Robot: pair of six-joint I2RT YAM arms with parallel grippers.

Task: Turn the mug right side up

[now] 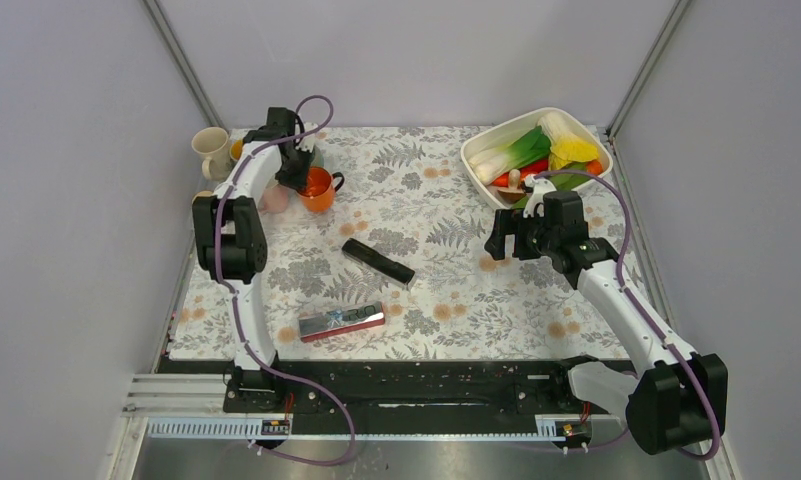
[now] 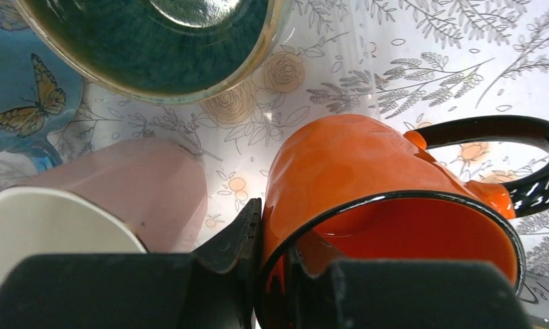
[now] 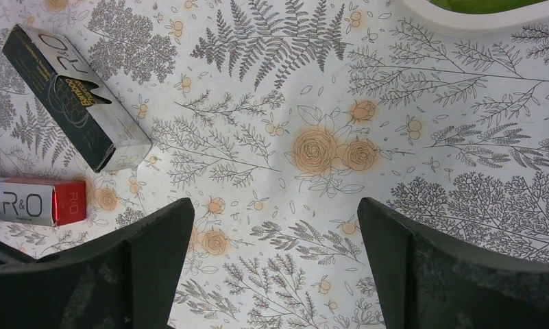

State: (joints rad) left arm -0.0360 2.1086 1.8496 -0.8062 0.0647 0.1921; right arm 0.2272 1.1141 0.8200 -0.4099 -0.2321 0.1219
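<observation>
At far-left of bench (image 1: pixel 446 290), stretched left gripper (image 2: pixel 275 240) forward, jaws pinching rim of orange black-handled mug (image 2: pixel 354 164); held right gripper (image 3: pixel 275 219) mid-bench, jaws spread.

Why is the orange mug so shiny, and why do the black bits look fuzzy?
Left wrist view: light glares off the orange mug and its glaze; the jaws sit too near the lens, so they blur. Right wrist view: jaws soft too, tablecloth print sharp.
</observation>
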